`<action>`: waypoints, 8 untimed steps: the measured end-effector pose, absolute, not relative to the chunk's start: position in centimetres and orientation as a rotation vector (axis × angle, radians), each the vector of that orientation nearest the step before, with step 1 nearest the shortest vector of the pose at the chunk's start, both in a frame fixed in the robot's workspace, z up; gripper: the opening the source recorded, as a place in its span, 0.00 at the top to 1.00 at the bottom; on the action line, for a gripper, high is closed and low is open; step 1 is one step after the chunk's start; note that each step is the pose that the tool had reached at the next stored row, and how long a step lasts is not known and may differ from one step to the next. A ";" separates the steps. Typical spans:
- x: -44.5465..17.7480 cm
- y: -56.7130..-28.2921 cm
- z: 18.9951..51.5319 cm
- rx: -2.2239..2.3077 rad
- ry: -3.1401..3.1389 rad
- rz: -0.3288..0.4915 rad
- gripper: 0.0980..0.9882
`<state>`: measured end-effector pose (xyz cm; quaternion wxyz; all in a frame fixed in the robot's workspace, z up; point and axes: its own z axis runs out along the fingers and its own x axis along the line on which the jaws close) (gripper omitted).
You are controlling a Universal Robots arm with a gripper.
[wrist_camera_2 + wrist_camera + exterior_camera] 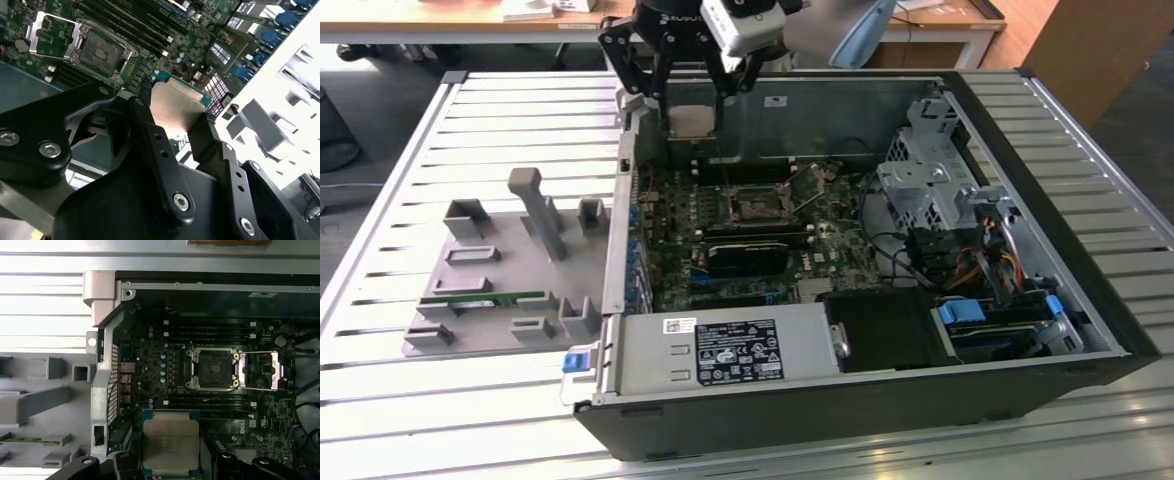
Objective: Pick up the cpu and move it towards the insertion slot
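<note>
Gripping the cpu [692,120] by two opposite edges, our gripper [691,92] hangs above the far wall of the open computer case [1067,260], near its far corner on the exterior view's left. In both wrist views we see the black fingers [150,131] closed on the cpu [176,106], its silvery metal top showing between them. In the first wrist view the cpu [171,444] sits clear of the motherboard [150,370], held in the air. We locate the insertion slot [759,204] near the middle of the motherboard, inside the case, its metal frame swung open beside the dark centre [213,369]. The cpu and the insertion slot are well apart. On the slatted table [400,150], a grey fixture tray [494,290] lies beside the case.
</note>
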<state>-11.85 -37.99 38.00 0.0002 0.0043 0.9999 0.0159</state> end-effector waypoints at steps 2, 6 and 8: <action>-11.4 -38.0 38.0 0.014 3.141 0.050 0.50; -10.6 -37.9 38.0 0.013 3.141 0.050 0.50; -10.2 -37.8 38.0 0.014 3.141 0.050 0.50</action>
